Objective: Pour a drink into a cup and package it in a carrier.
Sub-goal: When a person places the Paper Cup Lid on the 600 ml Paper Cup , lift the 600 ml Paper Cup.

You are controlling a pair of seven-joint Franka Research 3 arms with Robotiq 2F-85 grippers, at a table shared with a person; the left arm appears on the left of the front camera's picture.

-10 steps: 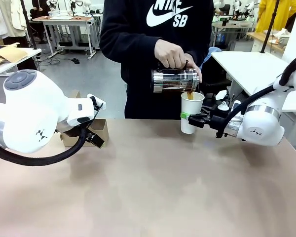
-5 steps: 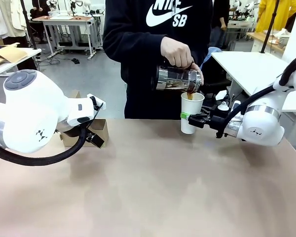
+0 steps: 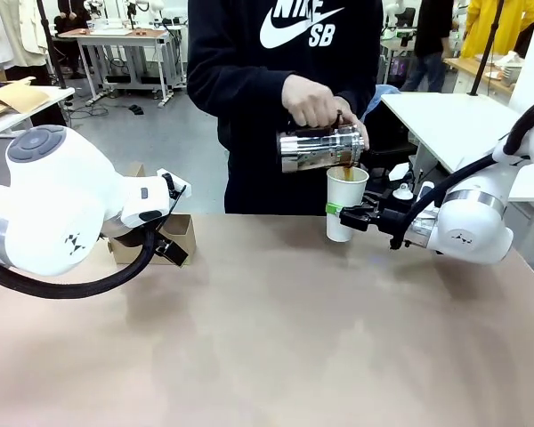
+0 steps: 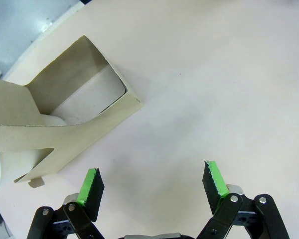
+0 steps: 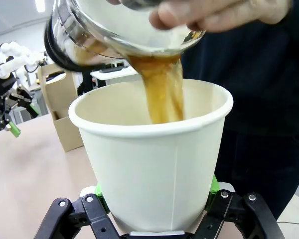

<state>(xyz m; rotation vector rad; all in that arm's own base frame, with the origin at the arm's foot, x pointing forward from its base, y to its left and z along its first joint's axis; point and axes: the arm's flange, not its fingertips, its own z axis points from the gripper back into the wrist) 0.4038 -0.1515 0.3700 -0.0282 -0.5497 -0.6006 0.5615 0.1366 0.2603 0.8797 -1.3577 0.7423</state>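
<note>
A tall white paper cup without a lid is held up above the table's far right part, and my right gripper is shut on its lower half. The same cup looms close in the right wrist view. A person's hand tilts a glass-and-chrome pitcher over it, and the brown drink streams into the cup. The brown cardboard carrier sits at the table's far left, partly behind my left arm. My left gripper hangs open over the bare table beside the carrier.
A white side table stands behind my right arm, with small white items near its front. The wide tan tabletop stretches between the arms. Other tables and people show far back.
The person's pitcher has dipped slightly and shifted left while pouring continues. Both arms and the cup have stayed put.
</note>
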